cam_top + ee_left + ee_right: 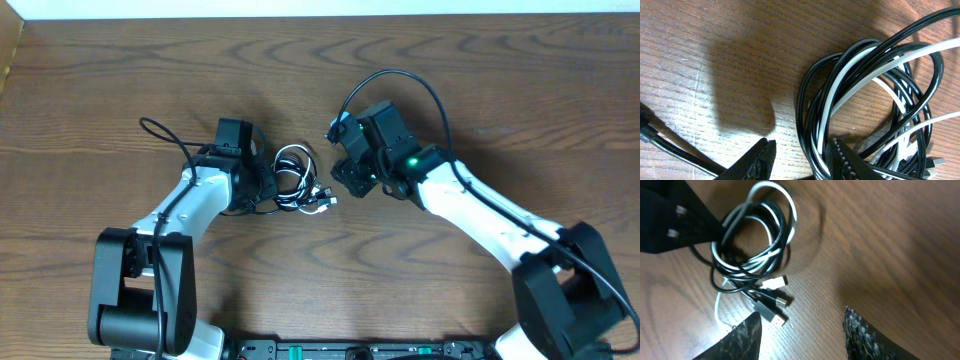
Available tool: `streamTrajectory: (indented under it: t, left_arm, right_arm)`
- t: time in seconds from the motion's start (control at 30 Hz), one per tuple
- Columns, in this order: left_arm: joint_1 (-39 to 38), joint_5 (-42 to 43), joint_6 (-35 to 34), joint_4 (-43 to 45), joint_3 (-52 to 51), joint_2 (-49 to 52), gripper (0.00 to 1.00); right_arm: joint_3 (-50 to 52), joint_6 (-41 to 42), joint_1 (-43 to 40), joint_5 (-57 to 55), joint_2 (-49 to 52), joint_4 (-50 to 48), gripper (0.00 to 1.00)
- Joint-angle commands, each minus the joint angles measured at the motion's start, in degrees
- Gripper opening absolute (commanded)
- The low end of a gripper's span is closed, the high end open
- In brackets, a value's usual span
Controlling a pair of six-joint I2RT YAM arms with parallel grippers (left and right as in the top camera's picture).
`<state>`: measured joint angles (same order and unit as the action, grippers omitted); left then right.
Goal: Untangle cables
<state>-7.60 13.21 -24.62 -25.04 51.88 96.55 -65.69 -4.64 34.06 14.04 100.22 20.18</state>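
The cables (297,180) are lying mid-table (450,60) in one coil, the black cable (802,107) and white cable (837,87) looping together, so untangling is looking barely begun. The left gripper (802,147) is straddling strands, jaws parted, not clamping. The right gripper (801,316) is hovering released near the plugs (775,300). Both wrist views are cutting off part of the coil, and its crossings are hard to trace.
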Motion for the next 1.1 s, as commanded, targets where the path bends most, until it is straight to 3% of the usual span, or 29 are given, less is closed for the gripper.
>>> streamTrajectory:
  t: [0.0,0.57,0.87,1.07]
  left_arm:
    - [0.1,-0.2,0.5,0.1,-0.8,0.1,0.39]
    - [0.1,-0.2,0.5,0.7,-0.8,0.7,0.38]
    - [0.1,-0.1,0.5,0.7,-0.8,1.5,0.38]
    - [0.1,-0.2,0.5,0.8,-0.8,1.5,0.38]
  right_arm:
    - [-0.5,-2.9,0.7,0.1,2.9,-0.4,0.49]
    - [-0.5,-10.9,7.0,1.2,7.1,-1.0,0.55]
    - [-0.2,-15.4,8.8,1.1,8.0,-0.7,0.68]
    - [-0.2,-18.2,8.6,-4.0,8.3,-3.0,0.69]
